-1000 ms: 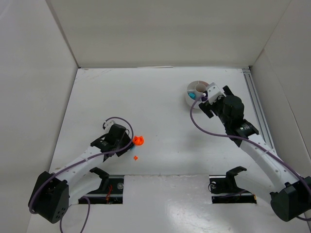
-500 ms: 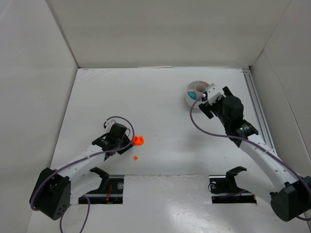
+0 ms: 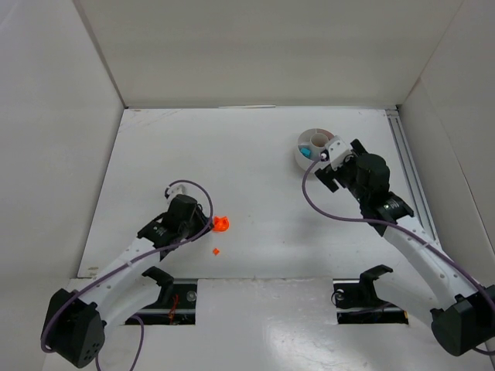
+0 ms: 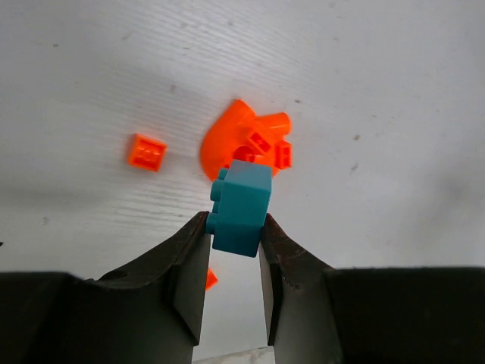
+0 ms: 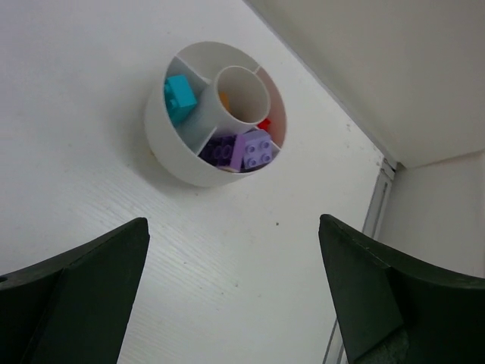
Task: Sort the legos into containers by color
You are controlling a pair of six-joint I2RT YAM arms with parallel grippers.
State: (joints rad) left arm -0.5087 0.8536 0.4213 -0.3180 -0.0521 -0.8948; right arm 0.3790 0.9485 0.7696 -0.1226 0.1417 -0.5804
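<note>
My left gripper [image 4: 235, 225] is shut on a teal brick [image 4: 241, 206] and holds it just above a large orange curved piece [image 4: 236, 140]. A small orange brick [image 4: 146, 152] lies to its left, and an orange bit [image 4: 211, 278] shows between the fingers. In the top view the left gripper [image 3: 204, 223] is beside the orange piece [image 3: 221, 225]. The white dish [image 5: 170, 159] holds a teal brick [image 5: 179, 97], purple bricks [image 5: 244, 149] and a red bit [image 5: 263, 123]. My right gripper [image 5: 233, 221] is open and empty, just in front of the dish [image 3: 307, 154].
White walls close in the table on the left, back and right. A metal rail [image 3: 407, 166] runs along the right side. Black brackets [image 3: 160, 279] [image 3: 370, 278] stand at the near edge. A tiny orange bit [image 3: 216, 251] lies on the table near the left arm.
The left arm has risen slightly, gripper still by the orange piece. The right gripper has barely moved beside the dish.
</note>
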